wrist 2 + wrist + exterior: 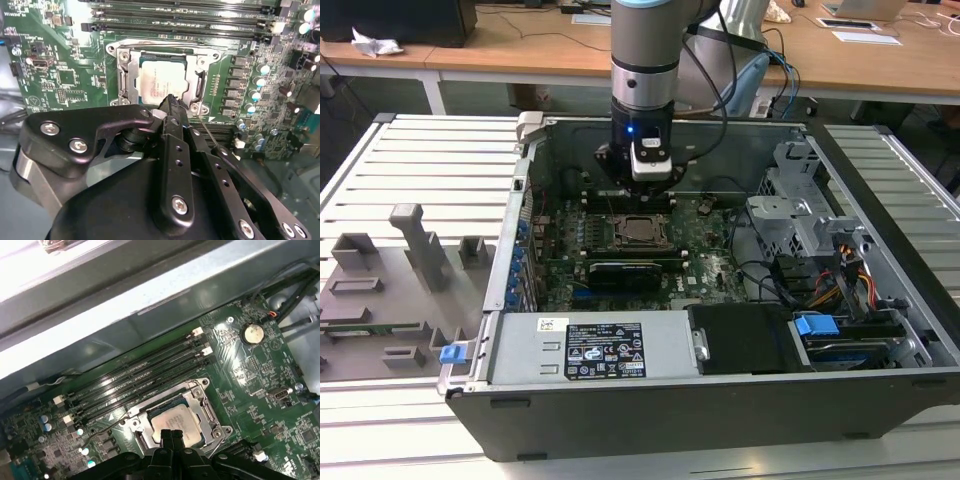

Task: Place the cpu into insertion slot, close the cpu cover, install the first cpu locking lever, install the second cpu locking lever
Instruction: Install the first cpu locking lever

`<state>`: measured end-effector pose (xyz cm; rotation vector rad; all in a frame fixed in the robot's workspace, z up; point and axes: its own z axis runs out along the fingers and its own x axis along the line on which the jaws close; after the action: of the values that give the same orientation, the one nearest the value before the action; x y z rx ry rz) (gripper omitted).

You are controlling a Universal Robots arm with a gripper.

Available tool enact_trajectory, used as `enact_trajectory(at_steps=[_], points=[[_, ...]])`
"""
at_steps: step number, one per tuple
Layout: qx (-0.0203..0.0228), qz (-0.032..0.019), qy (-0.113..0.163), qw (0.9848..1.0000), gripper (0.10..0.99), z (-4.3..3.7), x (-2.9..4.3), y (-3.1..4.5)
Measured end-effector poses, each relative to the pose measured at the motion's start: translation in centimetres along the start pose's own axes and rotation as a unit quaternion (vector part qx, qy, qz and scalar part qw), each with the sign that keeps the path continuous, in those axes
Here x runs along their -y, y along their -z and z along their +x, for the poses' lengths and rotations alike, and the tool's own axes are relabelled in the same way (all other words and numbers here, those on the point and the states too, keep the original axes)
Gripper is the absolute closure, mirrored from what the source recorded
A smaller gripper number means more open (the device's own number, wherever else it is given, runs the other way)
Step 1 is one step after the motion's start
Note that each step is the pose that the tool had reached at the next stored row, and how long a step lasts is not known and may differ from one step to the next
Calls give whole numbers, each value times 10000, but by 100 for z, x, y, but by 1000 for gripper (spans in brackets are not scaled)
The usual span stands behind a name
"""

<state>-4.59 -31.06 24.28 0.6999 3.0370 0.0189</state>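
Note:
The cpu lies flat in the insertion slot on the green board, its pale metal top showing. The silver cpu cover lies down around it as a frame. In the exterior view the cpu sits mid-board, and my gripper hangs just behind it. In both wrist views my gripper is shut with nothing between its tips, which hover at the cover's edge beside the cpu. A thin metal locking lever angles away from a socket corner.
Long black memory slots run beside the socket. The open computer case walls in the board, with a power supply in front and a drive cage with cables on the exterior view's right. A grey fixture tray lies outside on its left.

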Motion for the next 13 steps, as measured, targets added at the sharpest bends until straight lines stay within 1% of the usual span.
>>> enact_trajectory(at_steps=[4,8,13], points=[[-5,-6,273,9996,980,0,0,0],[-8,-9,446,9990,980,0,0,0],[-11,-14,651,9979,980,0,0,0]])
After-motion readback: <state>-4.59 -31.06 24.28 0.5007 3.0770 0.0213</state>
